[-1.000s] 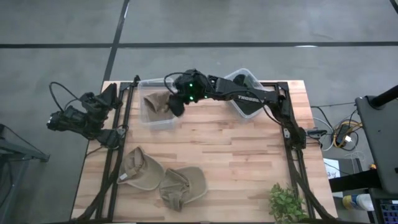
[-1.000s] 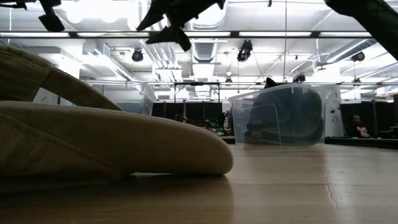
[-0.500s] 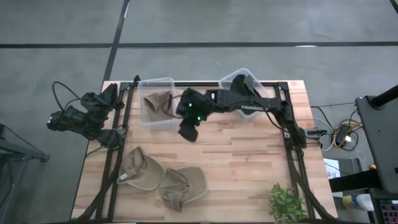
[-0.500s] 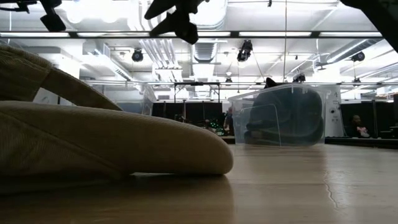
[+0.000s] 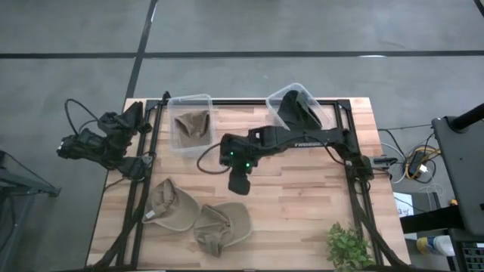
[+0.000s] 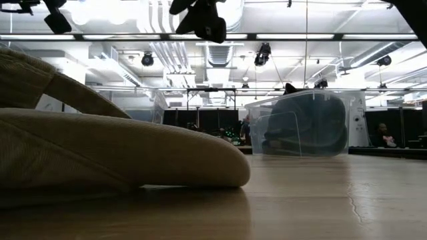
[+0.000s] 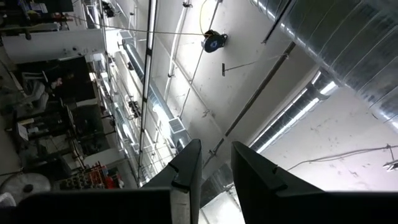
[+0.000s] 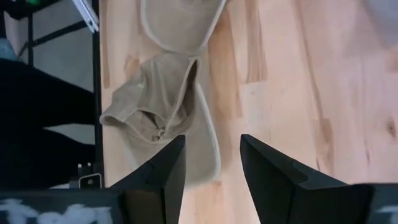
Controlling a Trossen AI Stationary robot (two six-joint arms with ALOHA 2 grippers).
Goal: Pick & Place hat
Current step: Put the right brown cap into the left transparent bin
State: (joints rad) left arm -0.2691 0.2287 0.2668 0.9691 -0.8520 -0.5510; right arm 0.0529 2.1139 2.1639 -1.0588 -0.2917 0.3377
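Observation:
Two tan hats lie on the wooden table near its near-left corner: one [image 5: 170, 205] and, just to its right, another [image 5: 221, 227], crumpled, with its hollow inside showing [image 8: 163, 111]. A third tan hat [image 5: 191, 127] sits in a clear bin [image 5: 175, 143] at the far edge. My right gripper [image 5: 240, 187] hangs open above the table's middle, fingers pointing down, short of the crumpled hat [image 8: 212, 142]. My left gripper [image 5: 130, 119] waits folded at the left edge, pointing up at the ceiling [image 7: 216, 149], fingers slightly apart.
A second clear bin [image 5: 281, 97] at the far edge holds a dark hat [image 5: 296, 112], also seen in the low view [image 6: 303, 127]. A green plant [image 5: 349, 248] stands at the near right corner. Bare wood lies right of the tan hats.
My right gripper has travelled from above the left bin toward the table's near edge, out over the middle of the table and nearer the two tan hats. The tan hat stays in its bin.

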